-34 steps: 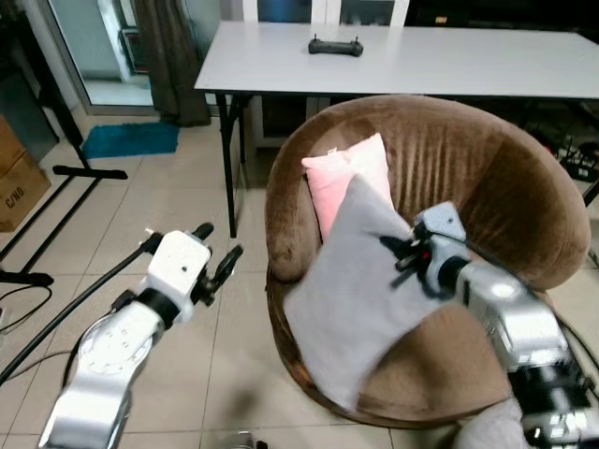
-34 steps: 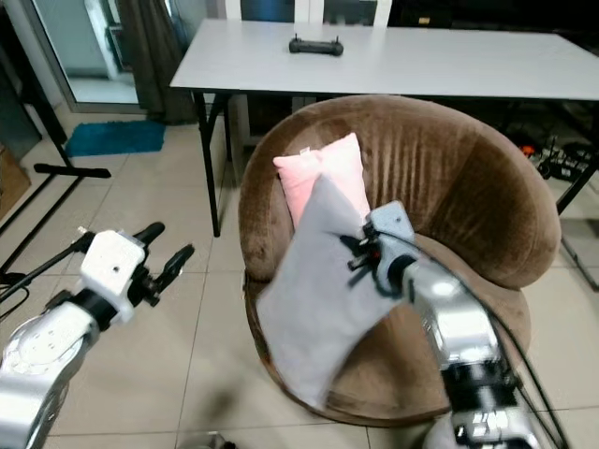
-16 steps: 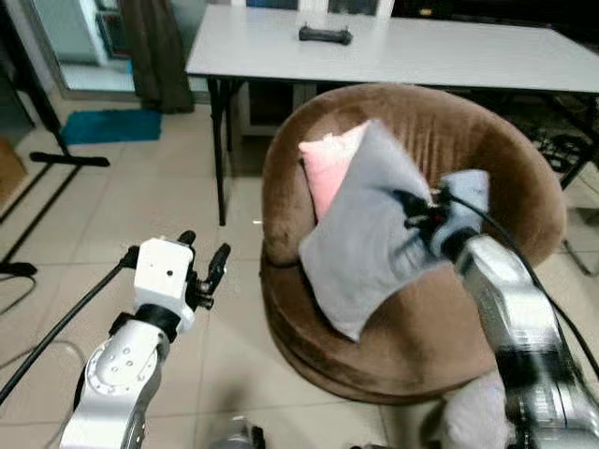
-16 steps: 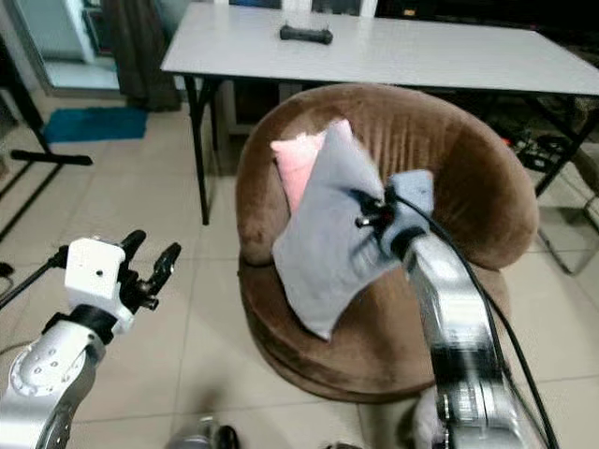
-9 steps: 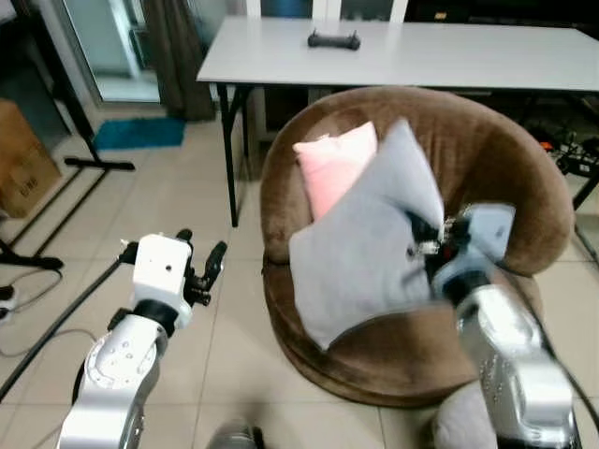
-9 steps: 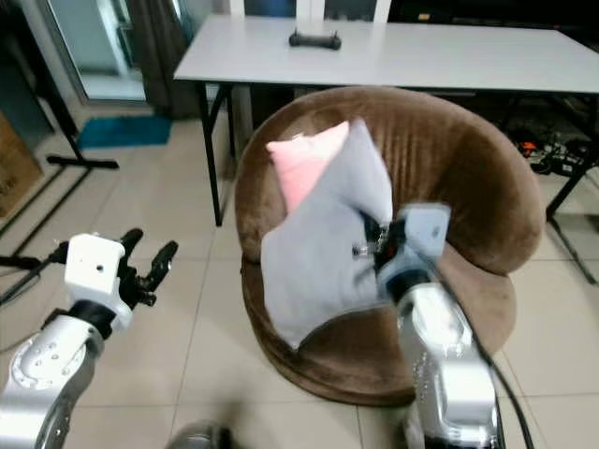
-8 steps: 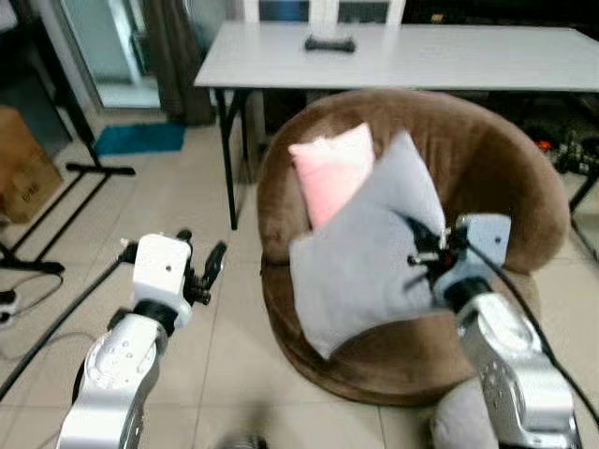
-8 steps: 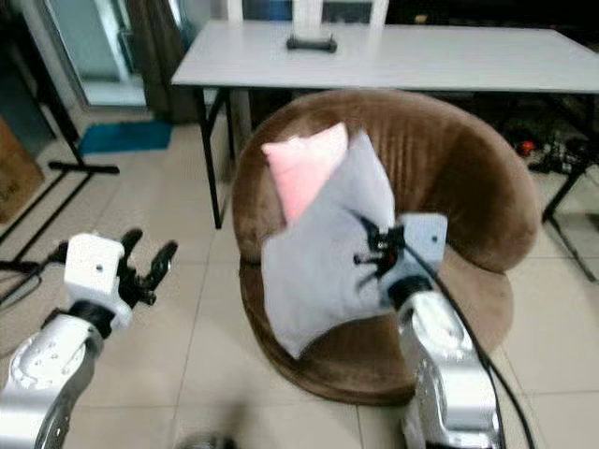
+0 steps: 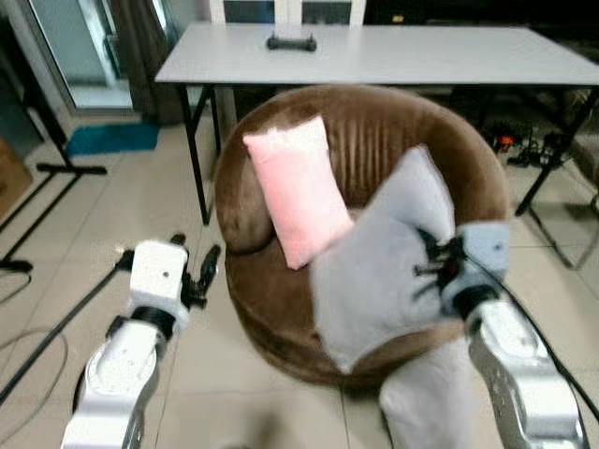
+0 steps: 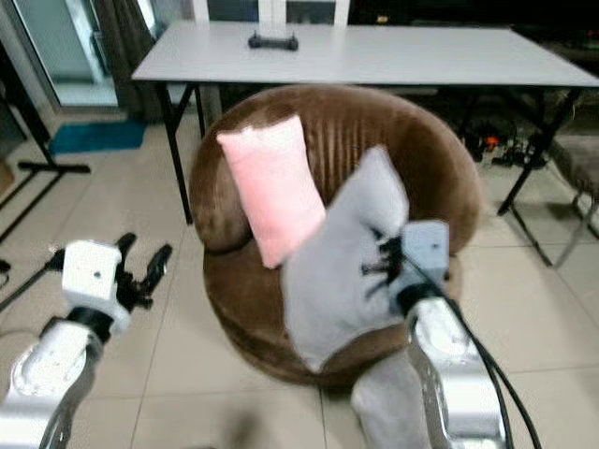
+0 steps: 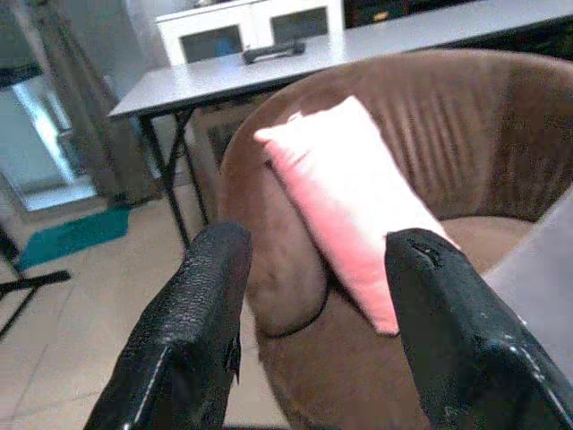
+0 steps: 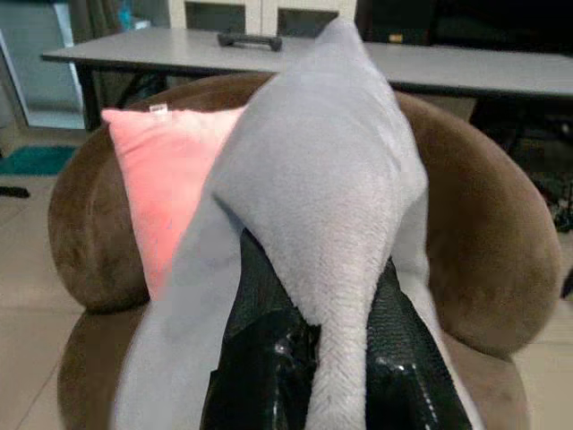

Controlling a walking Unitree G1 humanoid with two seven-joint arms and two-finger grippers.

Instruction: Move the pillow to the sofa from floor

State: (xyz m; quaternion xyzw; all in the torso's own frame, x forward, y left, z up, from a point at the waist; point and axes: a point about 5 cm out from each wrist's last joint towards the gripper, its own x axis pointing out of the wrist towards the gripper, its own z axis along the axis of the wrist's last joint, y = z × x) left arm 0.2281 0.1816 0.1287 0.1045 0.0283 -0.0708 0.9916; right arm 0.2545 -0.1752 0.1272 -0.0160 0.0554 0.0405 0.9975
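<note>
Leaning pink cushion (image 9: 295, 190) beside grey pillow (image 9: 379, 271)

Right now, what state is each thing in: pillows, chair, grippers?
Grey pillow: pinched by the right gripper, held over the seat's front edge.
Pink pillow: leaning against the chair back.
Brown chair: upright, holding the pink pillow.
Right gripper: shut on the grey pillow.
Left gripper: open, holding nothing.

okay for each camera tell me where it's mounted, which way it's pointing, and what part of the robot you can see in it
Left eye and right eye: head, looking forward and down at the brown sofa; both silver arms show.
Left wrist: left arm, looking along the open left gripper at the pink pillow.
Right wrist: right arm, looking along the right gripper pinching the grey pillow.
Shared: sofa, both pillows, white table.
</note>
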